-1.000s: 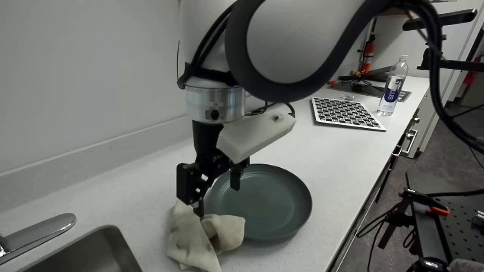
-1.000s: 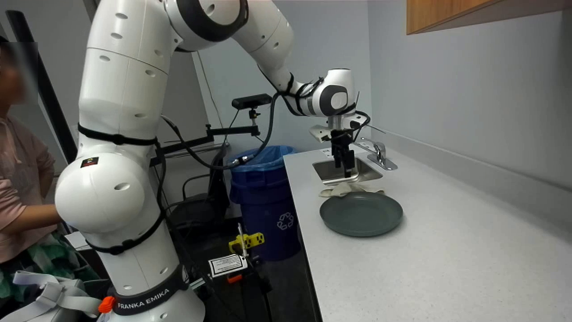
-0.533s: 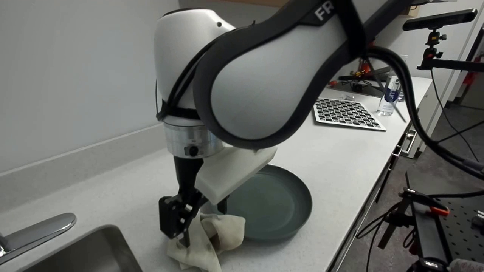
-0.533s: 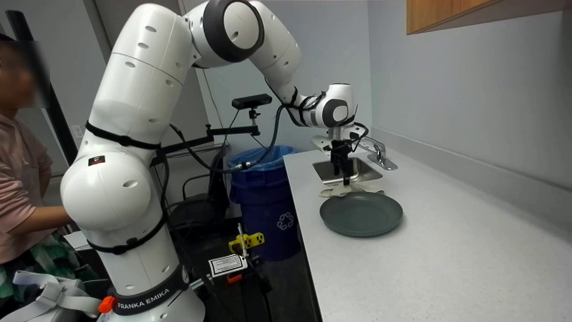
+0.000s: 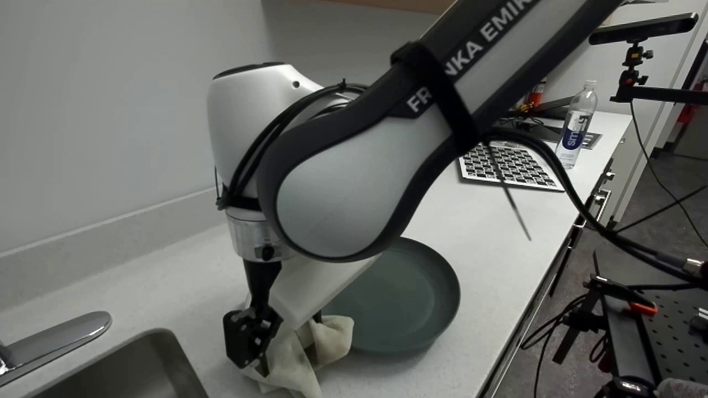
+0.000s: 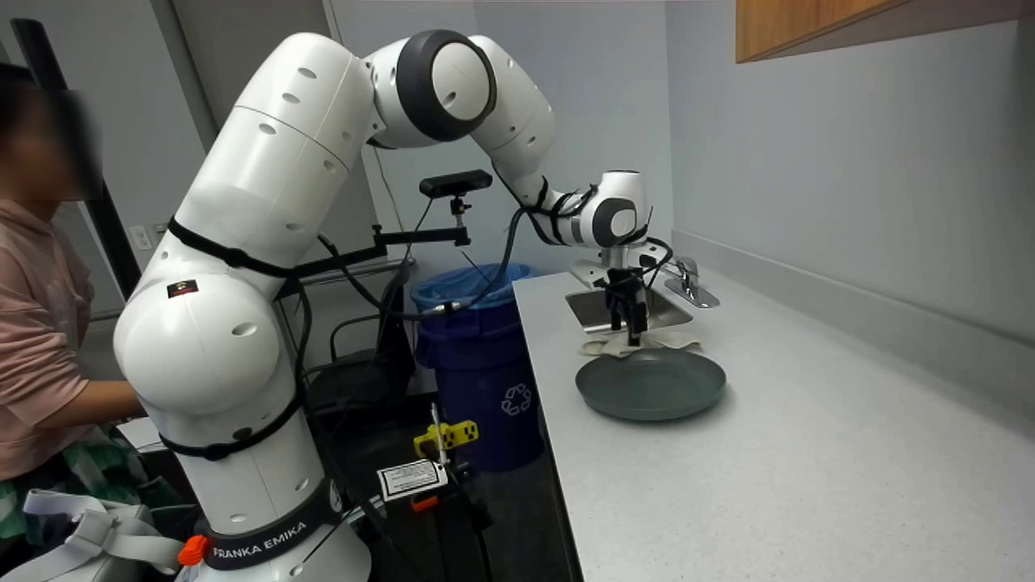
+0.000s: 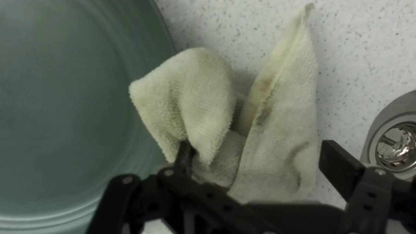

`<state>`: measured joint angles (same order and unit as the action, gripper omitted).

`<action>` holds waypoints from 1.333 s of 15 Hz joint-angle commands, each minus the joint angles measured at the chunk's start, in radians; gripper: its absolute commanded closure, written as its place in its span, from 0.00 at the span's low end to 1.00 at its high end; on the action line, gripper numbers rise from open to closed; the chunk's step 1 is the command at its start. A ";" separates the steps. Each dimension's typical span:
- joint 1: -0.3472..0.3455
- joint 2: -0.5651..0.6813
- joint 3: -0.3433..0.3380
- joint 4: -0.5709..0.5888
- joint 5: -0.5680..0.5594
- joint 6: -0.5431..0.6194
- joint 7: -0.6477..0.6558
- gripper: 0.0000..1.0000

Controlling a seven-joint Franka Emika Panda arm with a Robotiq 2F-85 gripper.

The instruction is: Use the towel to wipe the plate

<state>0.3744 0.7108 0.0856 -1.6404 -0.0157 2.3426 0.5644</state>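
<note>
Down goes the Robotiq gripper [image 7: 256,151], lower than a moment ago, fingers [image 7: 341,169] spread apart, the stained cream towel [image 7: 279,130] bunched largely between them on the speckled countertop [image 7: 354,58], beside the green plate [image 7: 65,107].

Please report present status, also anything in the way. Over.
Black two-finger end effector: open, low over rumpled cream cloth towel, no grip. Possible hindrance: round grey-green plate, rim partly covered by towel in wrist view.
</note>
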 commanded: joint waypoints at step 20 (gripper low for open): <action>0.004 -0.112 -0.049 0.032 0.011 0.001 0.029 0.97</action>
<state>0.3775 0.6850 0.0438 -1.5524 -0.0097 2.3422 0.5739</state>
